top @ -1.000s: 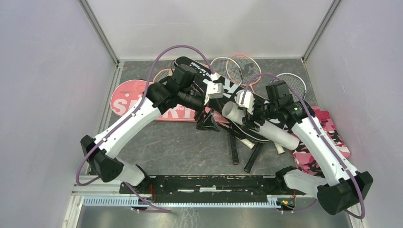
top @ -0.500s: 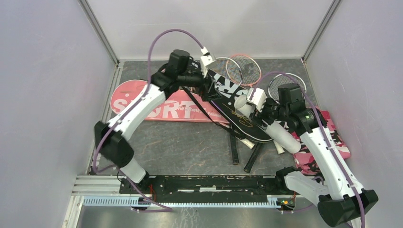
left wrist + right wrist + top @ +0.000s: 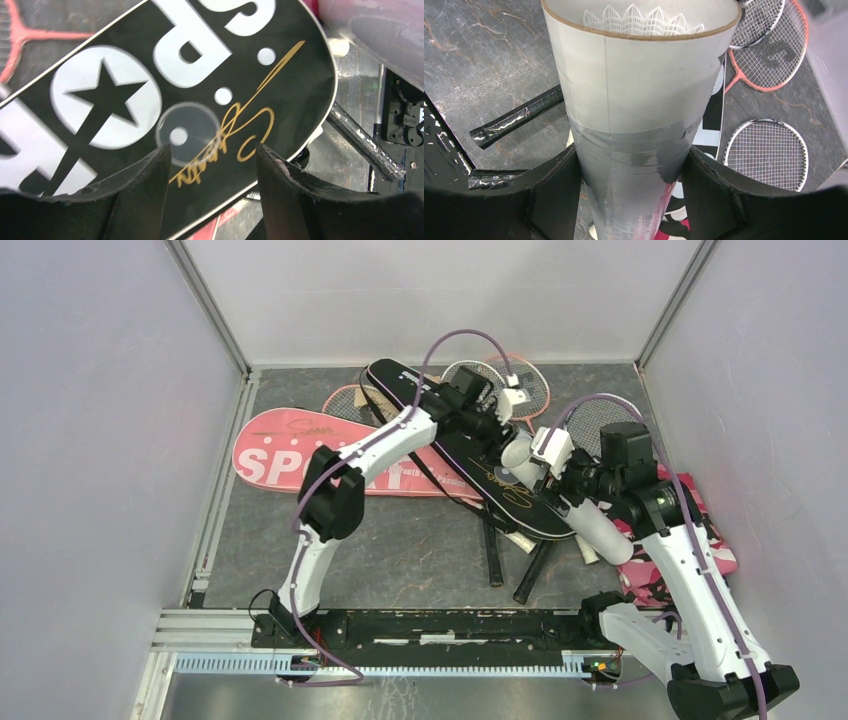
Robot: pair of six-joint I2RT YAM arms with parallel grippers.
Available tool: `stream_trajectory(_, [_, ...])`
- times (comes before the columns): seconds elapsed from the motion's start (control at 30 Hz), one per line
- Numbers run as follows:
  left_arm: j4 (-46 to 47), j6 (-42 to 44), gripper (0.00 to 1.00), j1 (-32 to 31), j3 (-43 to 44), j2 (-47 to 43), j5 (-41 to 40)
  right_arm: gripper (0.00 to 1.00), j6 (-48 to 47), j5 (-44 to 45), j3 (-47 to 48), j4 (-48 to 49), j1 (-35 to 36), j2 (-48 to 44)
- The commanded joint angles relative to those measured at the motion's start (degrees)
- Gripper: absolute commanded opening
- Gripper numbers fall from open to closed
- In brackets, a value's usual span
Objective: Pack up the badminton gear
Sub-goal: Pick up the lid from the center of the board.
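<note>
My right gripper (image 3: 563, 490) (image 3: 631, 161) is shut on the long white tube (image 3: 575, 510) (image 3: 639, 90), whose open mouth points to the back left. White shuttlecock feathers (image 3: 644, 22) show inside the mouth. Reaching across the back, my left gripper (image 3: 495, 428) (image 3: 211, 150) hovers open just above the black "SPORT" cover (image 3: 470, 455) (image 3: 200, 90), close to the tube's mouth and holding nothing. The pink "SPORT" cover (image 3: 300, 455) lies flat at the left, partly under the black one. Rackets (image 3: 505, 380) (image 3: 769, 55) lie at the back, another racket (image 3: 605, 420) (image 3: 766, 152) at the right.
Black racket handles (image 3: 492, 550) stick out toward the near edge from under the black cover. A pink camouflage cloth (image 3: 695, 530) is bunched against the right wall. Grey walls close in the table on three sides.
My left arm has moved further right and toward the back, beside the tube's mouth, and its jaws have narrowed somewhat. The right arm has shifted slightly right with the tube.
</note>
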Motion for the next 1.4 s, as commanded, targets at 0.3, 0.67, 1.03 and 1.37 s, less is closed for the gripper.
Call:
stream_trajectory(0.3, [-3.5,6.4,0.55,-5.4,10.5,10.1,-7.1,0.01,-0.3,-2.6,-0.7,1.3,-1.1,-2.6])
stream_trajectory(0.67, [-8.0,11.6,0.48,-8.0,9.3,11.9,-10.5,0.00,-0.4,-3.4,-1.5,1.7,-1.4,-2.5])
stream_trajectory(1.03, [-8.5,14.6,0.35,-10.3,6.4,11.0,-15.9,0.00,-0.7,-3.6,-1.7,1.7,-1.6,-2.6])
stream_trajectory(1.37, [-8.4,13.8,0.03,-10.6,4.7,7.3,-19.0,0.01,-1.7,-4.0,-0.6,0.3,-1.6,-1.9])
